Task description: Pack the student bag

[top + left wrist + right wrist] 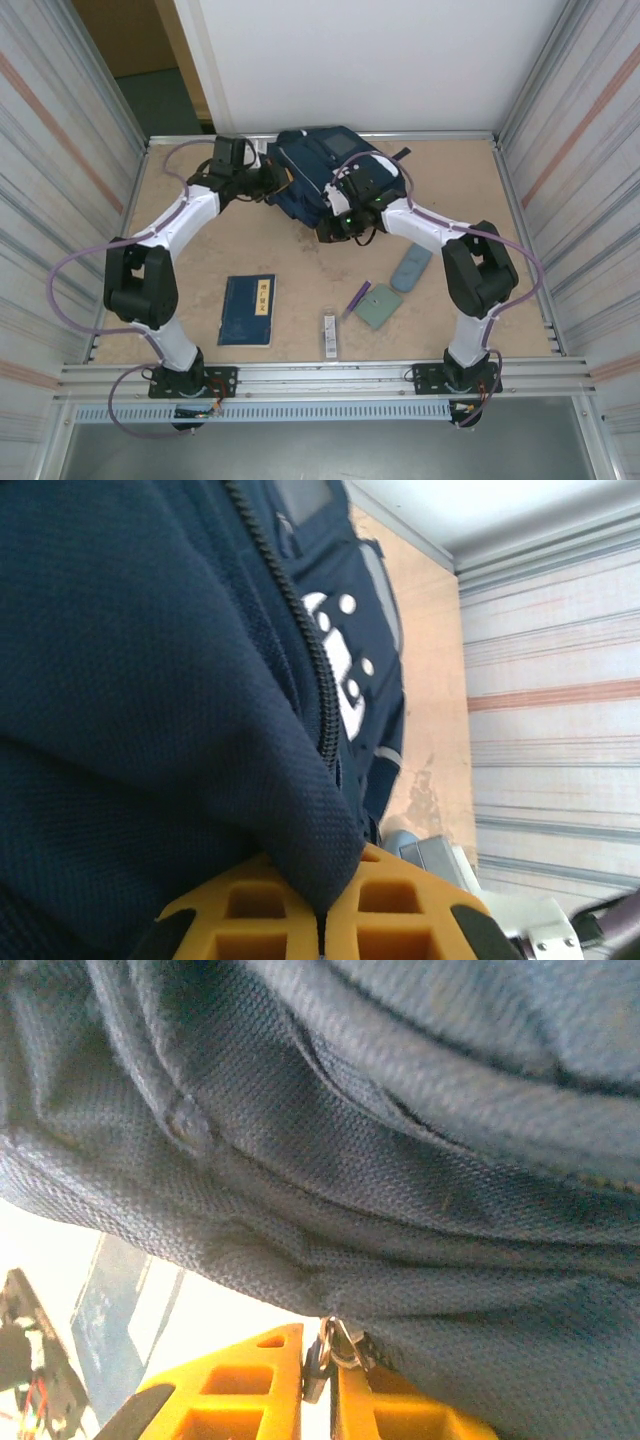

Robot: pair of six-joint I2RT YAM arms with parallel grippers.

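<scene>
Losing the zipper pull (338, 1345) is the main risk: it sits between the nearly closed jaws of the right gripper (320, 1370), but I cannot tell whether they clamp it, and a loose hold would let it slide out. The left gripper (322, 905) is closed on a fold of the student bag (318, 165), which lies at the middle of the far edge of the table (190, 250); hard pulling could drag it. How far the zip is open, and the bag's inside, are hidden

We see a robotics lab cell: left arm (140, 285) and right arm (480, 270) bolted to an aluminium rail (320, 378) at a board table (480, 190), boxed by ribbed metal walls (60, 150) and a white panel (380, 60).
</scene>
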